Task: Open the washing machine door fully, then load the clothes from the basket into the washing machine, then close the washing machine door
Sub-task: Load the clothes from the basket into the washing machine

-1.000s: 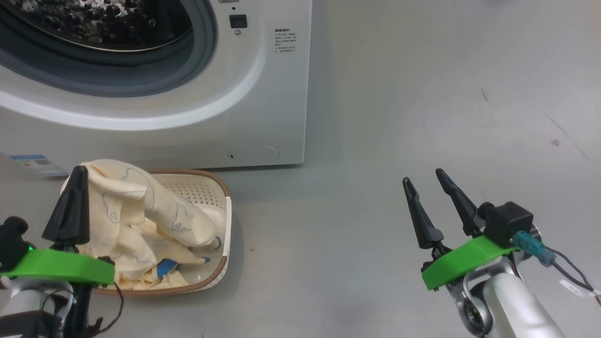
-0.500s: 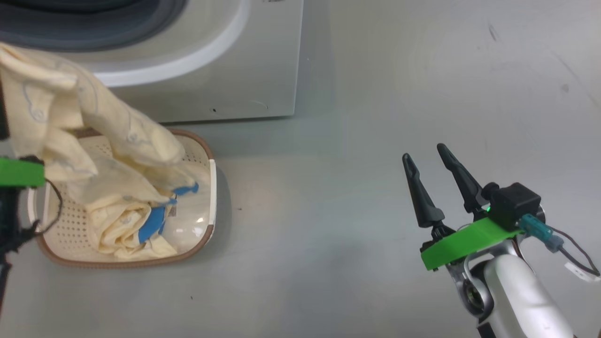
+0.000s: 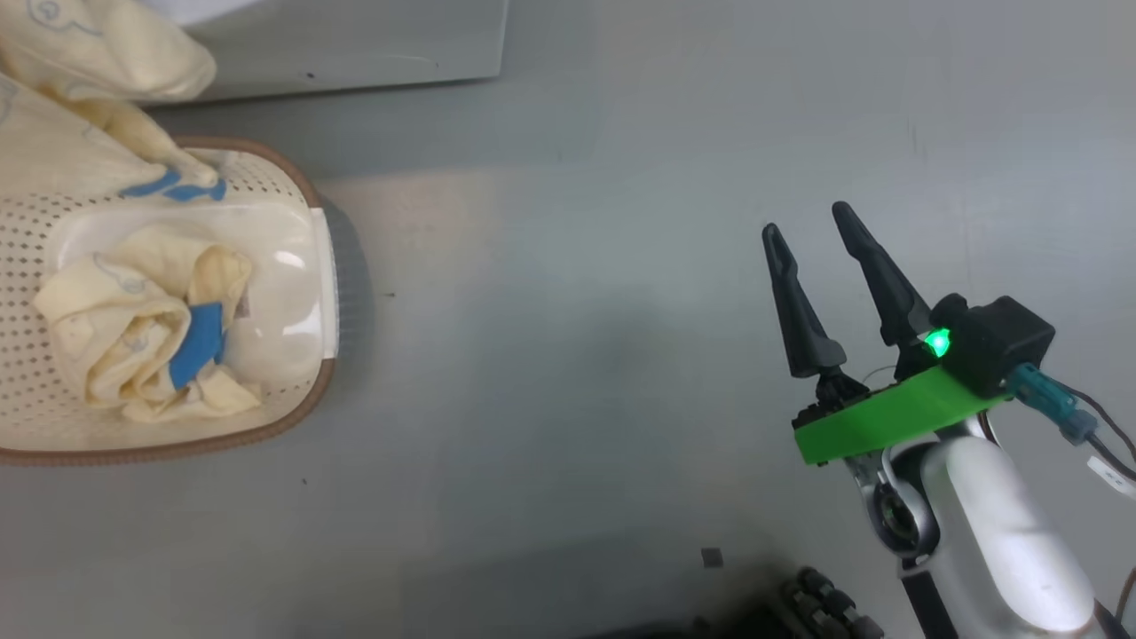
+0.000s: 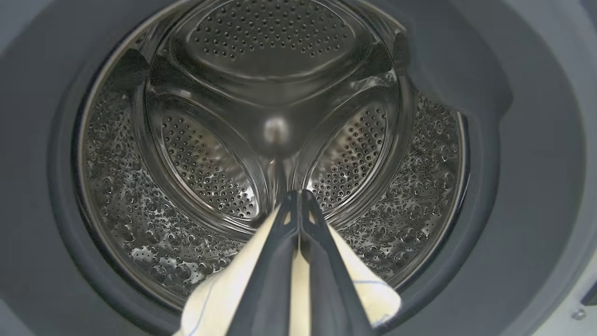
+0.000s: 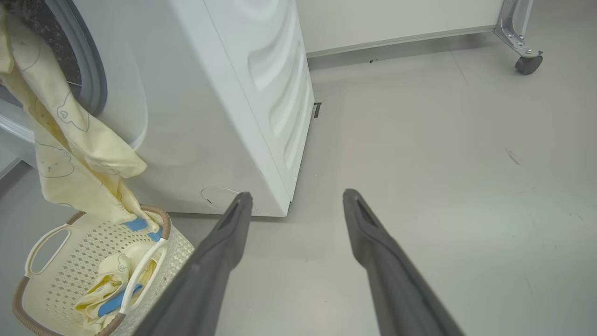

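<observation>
Basket holds bunched garment; left pincer grips hanging garment.

The clothes are cream-yellow with thin blue line drawings and bright blue patches. The basket is cream and dotted with holes — brown rim, white handles. White washing machine, steel perforated drum, grey gasket. Grey floor. The right gripper is dark on a green mount.
</observation>
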